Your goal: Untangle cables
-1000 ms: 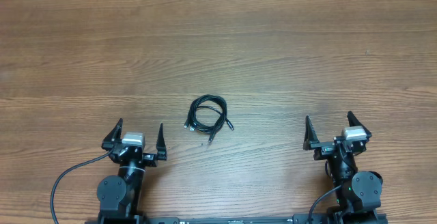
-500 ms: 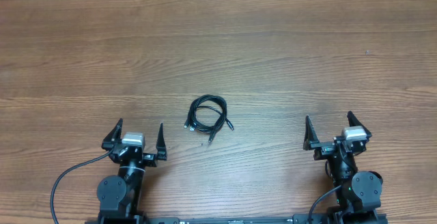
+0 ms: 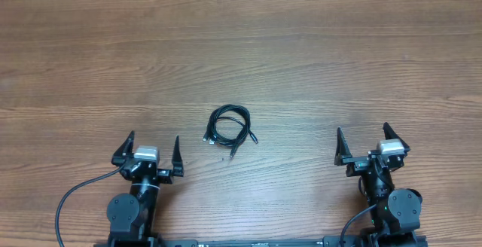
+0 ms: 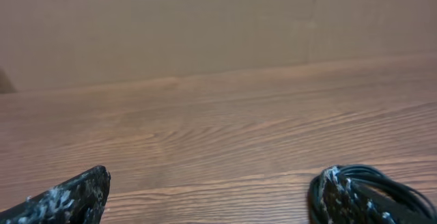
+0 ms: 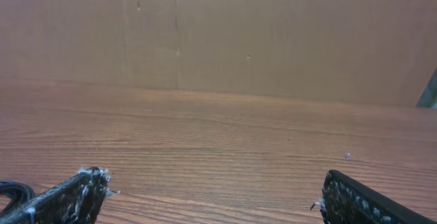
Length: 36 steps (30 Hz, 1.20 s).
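On the counter (image 3: 339,66) at centre, cables (image 3: 228,130) in a small looped bundle, left tool (image 3: 154,137) near left, spread wide, empty, right tool (image 3: 362,129) near right, spread wide, empty

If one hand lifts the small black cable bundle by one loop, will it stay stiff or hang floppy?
The cables are thin and lie in loose loops, so they will probably sag and hang floppy. They look light, so a push may slide them all together over the smooth table.
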Tool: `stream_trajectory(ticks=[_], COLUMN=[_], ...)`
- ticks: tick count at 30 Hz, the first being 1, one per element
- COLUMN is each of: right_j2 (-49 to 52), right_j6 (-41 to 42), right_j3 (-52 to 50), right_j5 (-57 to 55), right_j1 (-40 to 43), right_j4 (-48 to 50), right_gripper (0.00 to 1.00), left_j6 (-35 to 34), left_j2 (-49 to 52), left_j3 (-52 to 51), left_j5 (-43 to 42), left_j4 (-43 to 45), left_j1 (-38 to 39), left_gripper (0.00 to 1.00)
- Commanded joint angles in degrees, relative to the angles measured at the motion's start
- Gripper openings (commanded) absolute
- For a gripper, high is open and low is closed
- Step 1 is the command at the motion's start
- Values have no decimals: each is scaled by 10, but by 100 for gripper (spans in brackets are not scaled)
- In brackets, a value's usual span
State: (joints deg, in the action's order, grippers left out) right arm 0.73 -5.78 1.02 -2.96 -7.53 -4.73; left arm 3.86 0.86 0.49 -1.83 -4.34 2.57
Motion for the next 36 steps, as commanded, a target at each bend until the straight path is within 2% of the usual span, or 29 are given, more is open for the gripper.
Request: stream_trajectory(ticks=[1, 13, 18, 21, 22, 27, 31, 36], right_j2=[-6, -6, -6, -6, -5, -5, -5, 13], right_j6=[-5, 0, 79, 80, 80, 79, 79, 80], right_j3=[-5, -5, -5, 3, 13, 66, 133, 226], right_j5=[5, 28, 56, 114, 127, 169, 184, 212], right_j1=[0, 0, 0, 0, 0, 0, 0, 0], right_j4=[3, -1, 0, -7, -28, -127, -191, -283], right_gripper=[100, 100, 100, 100, 100, 100, 100, 100], left_j6=[35, 35, 2, -11, -13, -27, -28, -28], left_j2=[-6, -6, -6, -6, -6, -6, 0, 83], left_j3=[-2, -2, -2, -2, -2, 17, 74, 195], left_j5=[24, 23, -12, -89, -117, -125, -127, -149], left_j4=[-1, 0, 2, 11, 16, 6, -45, -112], left_j1=[-3, -3, -3, -3, -3, -3, -3, -3], left_gripper=[100, 99, 100, 99, 99, 100, 100, 99])
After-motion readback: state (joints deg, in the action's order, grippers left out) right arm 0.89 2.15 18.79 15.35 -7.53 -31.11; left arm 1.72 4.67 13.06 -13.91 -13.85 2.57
